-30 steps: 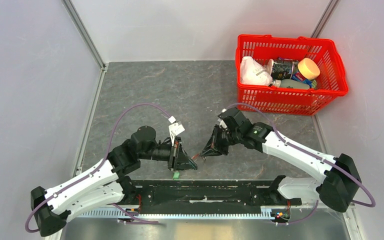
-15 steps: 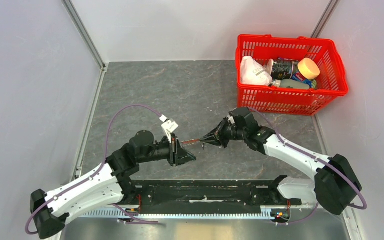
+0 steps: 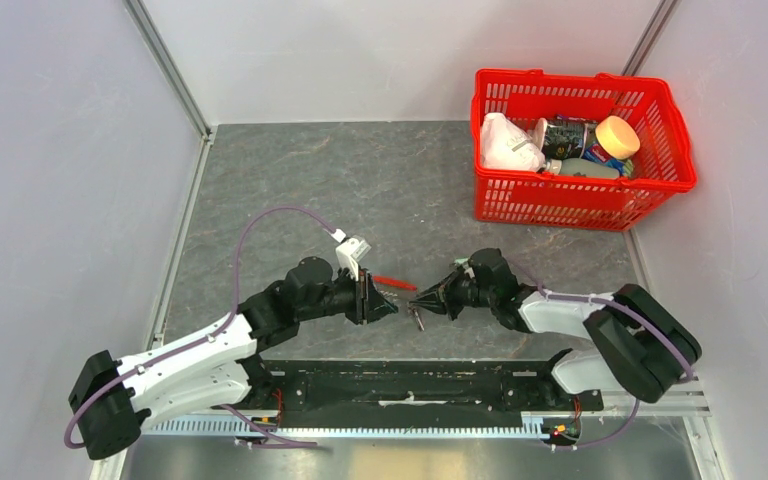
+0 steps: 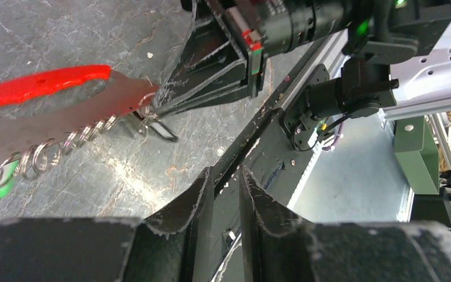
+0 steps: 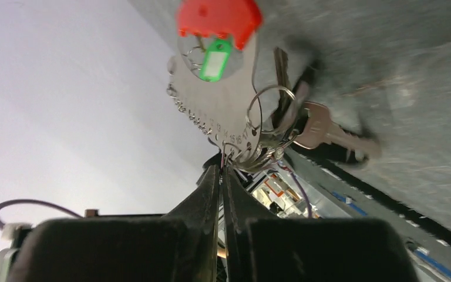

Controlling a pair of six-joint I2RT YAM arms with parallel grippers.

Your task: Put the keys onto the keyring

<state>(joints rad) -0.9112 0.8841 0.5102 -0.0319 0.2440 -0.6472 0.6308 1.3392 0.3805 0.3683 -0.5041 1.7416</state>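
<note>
Stand-off at the keyring [image 3: 394, 283]
Overhead: my left claw [image 3: 388, 308] and right claw [image 3: 422, 299] face each other closely, keyring just beyond both. Left wrist: my jaws barely parted, empty; keyring ahead, up-left. Right wrist: pinched tight on the keyring's edge, keys [image 5: 323, 134] dangling beside. I'd hold it steady and level so left can thread cleanly.

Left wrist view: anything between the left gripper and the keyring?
In the left wrist view, only a key hanging off the end of the keyring; otherwise bare table. The left gripper is clear of it; the right gripper pinches that end.
</note>
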